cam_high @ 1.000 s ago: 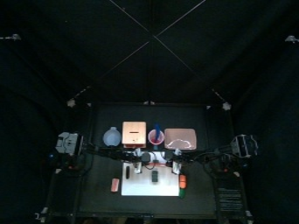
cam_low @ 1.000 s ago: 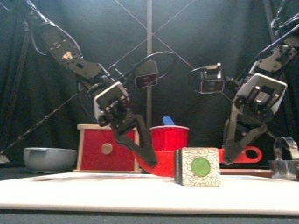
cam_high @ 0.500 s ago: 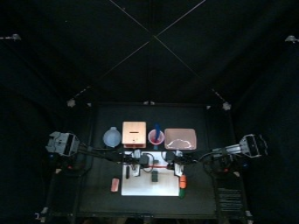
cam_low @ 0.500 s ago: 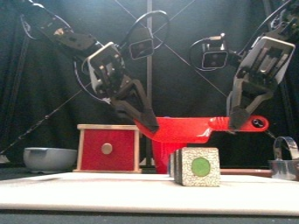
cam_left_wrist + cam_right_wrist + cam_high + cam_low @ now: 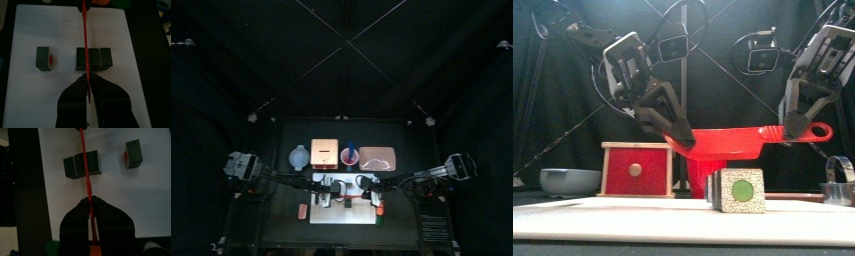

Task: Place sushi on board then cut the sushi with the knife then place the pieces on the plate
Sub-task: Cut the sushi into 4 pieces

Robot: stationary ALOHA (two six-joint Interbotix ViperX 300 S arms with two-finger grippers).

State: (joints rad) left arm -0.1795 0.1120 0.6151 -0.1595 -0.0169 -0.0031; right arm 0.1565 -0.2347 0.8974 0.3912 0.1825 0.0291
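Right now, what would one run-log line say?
left gripper: shut on red knife | right gripper: shut on red knife | knife: above sushi roll on white board | loose piece: apart

You are looking at a robotics lab booth, not a real kitchen. It is walled by black curtains (image 5: pixel 342 70) around a small black table (image 5: pixel 278 230). The left arm (image 5: pixel 617 62) and right arm (image 5: pixel 815 68), 2 black robot limbs, hang over play gear: a white cutting board (image 5: pixel 345 220), a toy sushi roll (image 5: pixel 740 190) in blocks, a red toy knife (image 5: pixel 727 143) and a wooden box (image 5: pixel 636 170) with a red drawer front.
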